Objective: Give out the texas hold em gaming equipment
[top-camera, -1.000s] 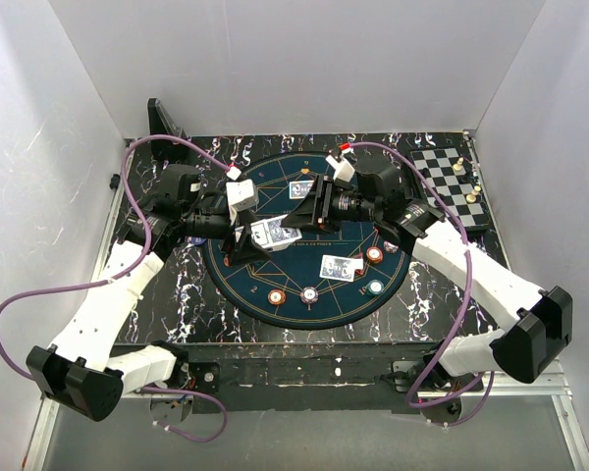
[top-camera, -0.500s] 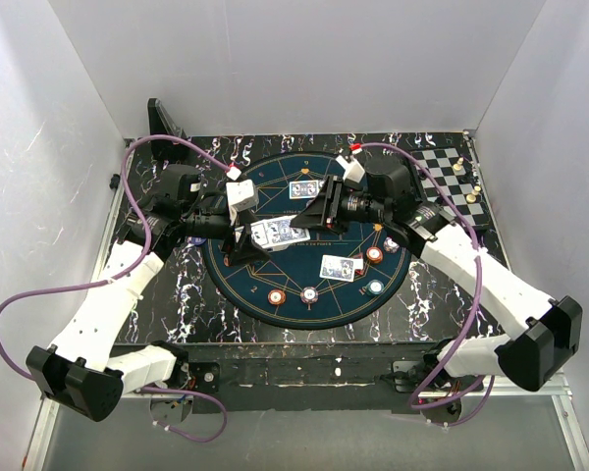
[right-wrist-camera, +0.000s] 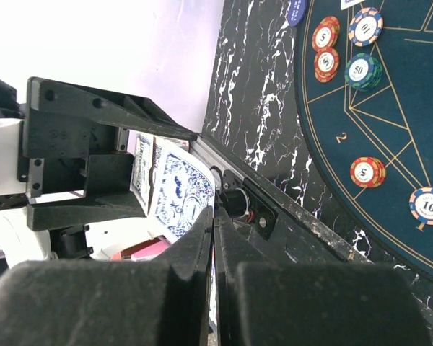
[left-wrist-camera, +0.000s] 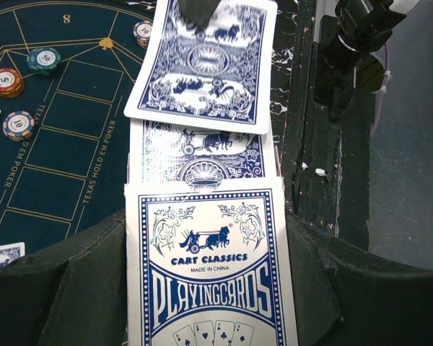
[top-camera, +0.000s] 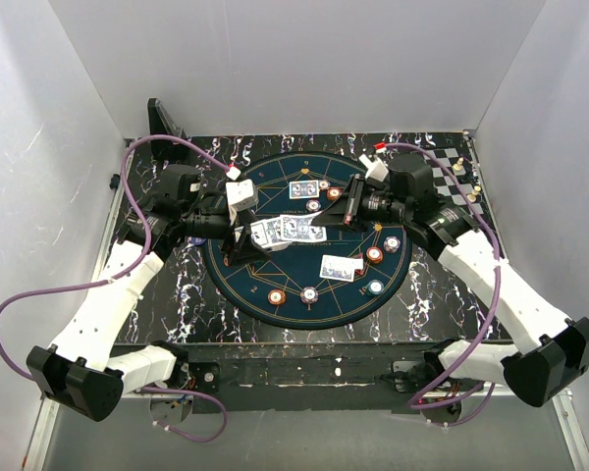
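Observation:
My left gripper [left-wrist-camera: 209,295] is shut on a blue-and-white playing card box [left-wrist-camera: 211,267], held over the left part of the round blue mat [top-camera: 275,270]. Blue-backed cards fan out of its far end. My right gripper [right-wrist-camera: 215,216] is shut on the outermost card [right-wrist-camera: 182,189], the same card [left-wrist-camera: 202,65] that sticks out farthest in the left wrist view. From above, that card [top-camera: 306,232] bridges the two grippers [top-camera: 243,232] [top-camera: 331,218]. Two face-down card groups [top-camera: 303,189] [top-camera: 341,267] lie on the mat, with striped poker chips [top-camera: 374,254] [top-camera: 309,293] [top-camera: 277,295] scattered around them.
A black-and-white chessboard [top-camera: 458,182] with small pieces sits at the back right of the marbled black table [top-camera: 191,285]. More chips [right-wrist-camera: 364,71] [left-wrist-camera: 6,81] lie near the mat's edges. White walls close in the table on three sides.
My right gripper has closed on the top card and moved right, drawing the card out of the box. The left arm has held still.

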Robot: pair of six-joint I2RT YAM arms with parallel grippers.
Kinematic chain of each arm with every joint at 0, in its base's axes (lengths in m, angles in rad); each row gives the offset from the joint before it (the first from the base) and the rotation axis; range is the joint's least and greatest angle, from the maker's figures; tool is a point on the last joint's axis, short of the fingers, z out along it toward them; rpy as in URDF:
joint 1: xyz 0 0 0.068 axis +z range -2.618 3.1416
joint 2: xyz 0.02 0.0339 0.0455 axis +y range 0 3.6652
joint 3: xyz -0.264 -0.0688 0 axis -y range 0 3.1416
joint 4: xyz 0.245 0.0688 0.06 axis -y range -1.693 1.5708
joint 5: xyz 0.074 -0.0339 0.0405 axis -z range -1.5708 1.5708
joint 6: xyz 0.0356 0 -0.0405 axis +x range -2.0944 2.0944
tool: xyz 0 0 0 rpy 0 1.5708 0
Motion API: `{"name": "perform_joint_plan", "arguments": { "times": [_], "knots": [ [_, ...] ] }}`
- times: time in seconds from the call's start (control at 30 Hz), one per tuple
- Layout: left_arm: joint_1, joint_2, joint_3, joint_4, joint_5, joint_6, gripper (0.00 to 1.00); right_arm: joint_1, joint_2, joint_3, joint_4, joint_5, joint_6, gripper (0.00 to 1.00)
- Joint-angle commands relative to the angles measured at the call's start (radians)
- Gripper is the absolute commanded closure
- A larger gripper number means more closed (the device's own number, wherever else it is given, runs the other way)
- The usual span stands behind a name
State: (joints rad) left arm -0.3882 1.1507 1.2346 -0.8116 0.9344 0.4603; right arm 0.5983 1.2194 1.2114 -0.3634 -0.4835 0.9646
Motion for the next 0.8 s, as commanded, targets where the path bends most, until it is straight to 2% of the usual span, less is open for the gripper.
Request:
{"name": "perform_joint_plan", "arguments": {
  "times": [0.0,0.2,0.33,0.53,0.77],
  "knots": [
    [0.005,-0.016,0.016,0.020,0.020,0.012,0.63,-0.060,-0.060,0.010,-0.026,-0.046,-0.012,0.97],
    [0.006,-0.009,0.006,0.022,0.015,0.020,0.63,-0.234,-0.049,0.066,-0.043,-0.147,-0.023,0.99],
    [0.006,0.001,0.006,0.032,0.018,0.011,0.63,-0.347,0.046,0.109,0.018,-0.249,-0.014,0.99],
    [0.006,0.001,0.017,0.020,0.020,0.015,0.63,-0.364,0.342,0.270,0.038,-0.207,-0.113,0.99],
    [0.008,0.009,0.040,0.019,0.030,-0.003,0.63,-0.364,0.814,0.614,0.010,-0.116,-0.178,0.99]
  ]
}}
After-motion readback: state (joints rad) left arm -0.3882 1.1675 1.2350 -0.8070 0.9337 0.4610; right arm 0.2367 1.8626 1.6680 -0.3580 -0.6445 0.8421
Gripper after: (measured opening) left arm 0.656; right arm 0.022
